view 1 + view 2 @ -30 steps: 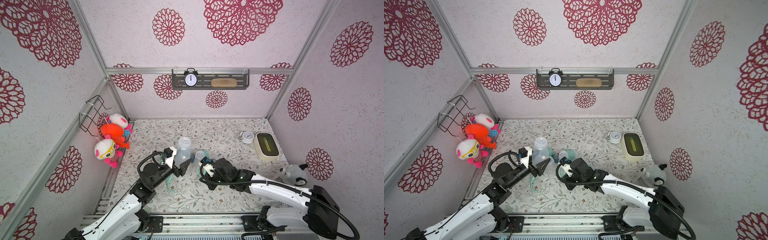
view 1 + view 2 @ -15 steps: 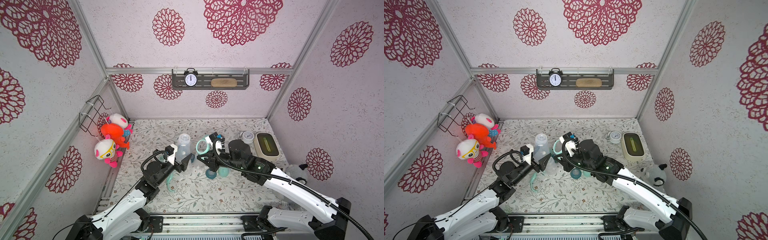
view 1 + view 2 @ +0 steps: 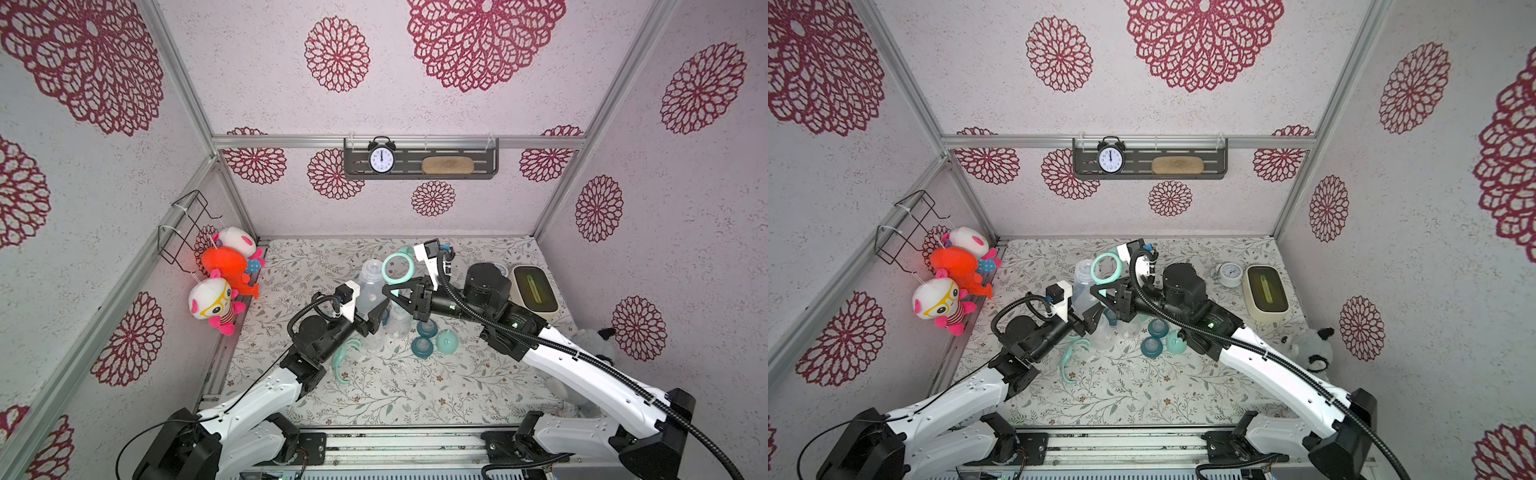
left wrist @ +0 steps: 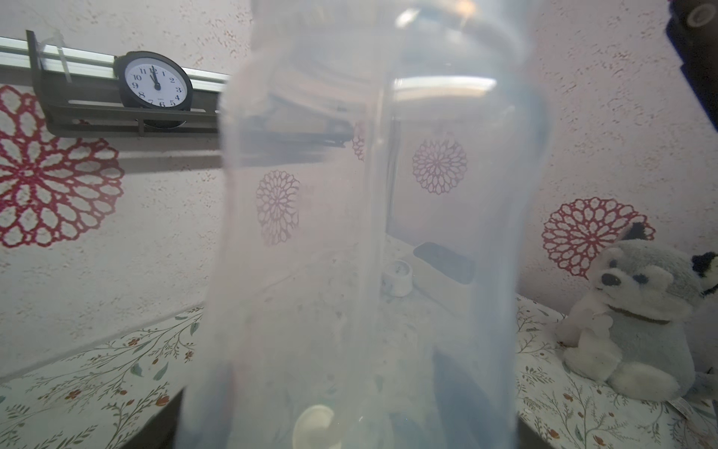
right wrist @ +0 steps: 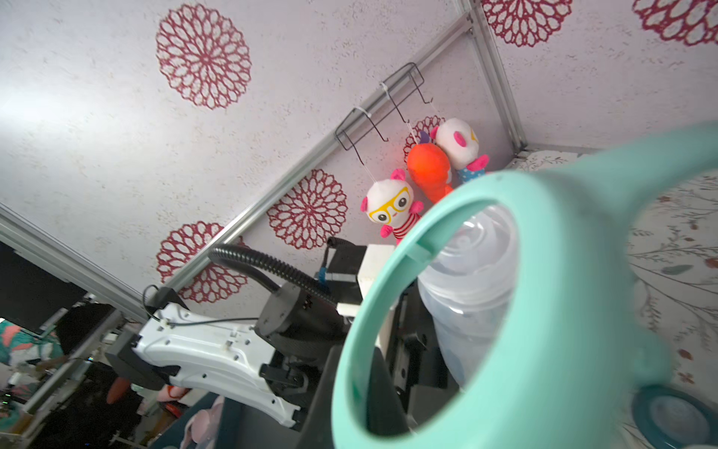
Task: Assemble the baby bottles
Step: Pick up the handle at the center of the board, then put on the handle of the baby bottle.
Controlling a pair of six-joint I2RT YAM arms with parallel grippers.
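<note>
Three plush toys (image 3: 224, 286) hang on the wall past the left edge of the surface (image 3: 374, 395). In from there, the left tool (image 3: 370, 311) is clenched on a clear bottle (image 3: 371, 282), gripping its lower body and holding it upright above the middle of the surface with its neck bare. Below that arm a loose handle (image 3: 343, 359) lies flat on the surface. Two more bottles (image 3: 399, 322) with no tops sit just right of it, near the middle. Above them the right tool (image 3: 395, 291) is closed on a mint handle (image 3: 397, 270) by one of its arms. The ring is raised just beside the held bottle's neck, and in the right wrist view the neck shows through the ring. I cannot tell whether the two touch. Right of the bare bottles, two teal collars (image 3: 424, 336) and a mint cap (image 3: 446, 344) rest on the surface close together. Toward the back right corner a small white clock (image 3: 1230, 274) stands beside a cream box (image 3: 534, 289). A grey plush (image 3: 598, 336) sits at the right edge.
</note>
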